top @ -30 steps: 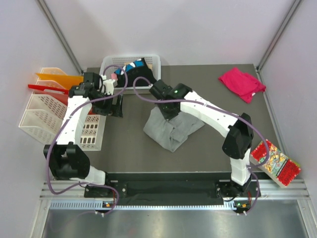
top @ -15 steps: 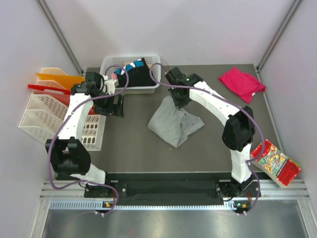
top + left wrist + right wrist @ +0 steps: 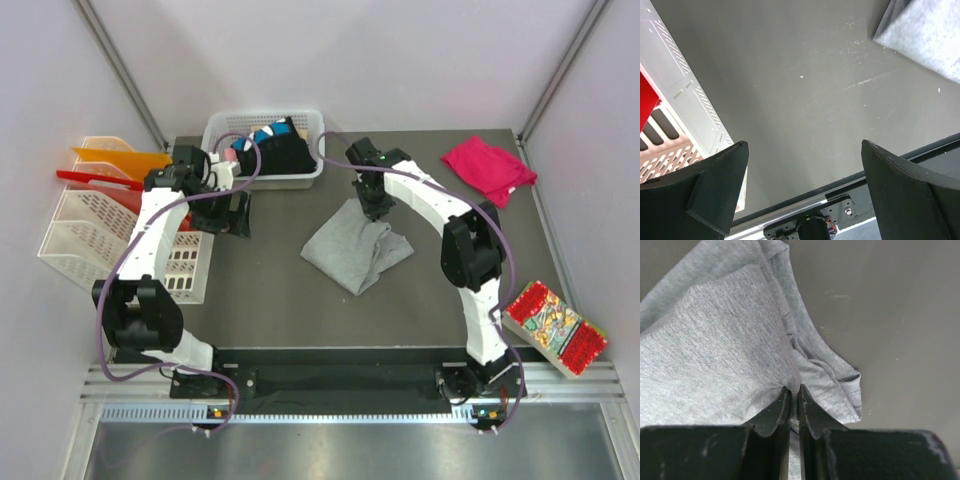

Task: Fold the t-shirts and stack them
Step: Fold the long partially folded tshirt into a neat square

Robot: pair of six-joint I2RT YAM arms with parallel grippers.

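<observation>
The light grey t-shirt [image 3: 715, 350] is soft knitted cloth, matt, with a fine heathered grain and a stitched hem. The pink t-shirt [image 3: 488, 168] is matt cloth too. The tabletop [image 3: 805, 90] is a smooth, matt dark grey sheet, faintly scuffed and speckled. The fingers [image 3: 715, 185] of the left gripper [image 3: 802, 150] are matt black plastic, slightly grainy. Those of the right gripper [image 3: 794, 392] look the same, worn pale at the edges. The basket [image 3: 218, 135] and the rack [image 3: 70, 230] are white perforated plastic. The snack packet [image 3: 556, 328] is glossy printed film. The rail [image 3: 340, 412] at the near edge is bare metal.
</observation>
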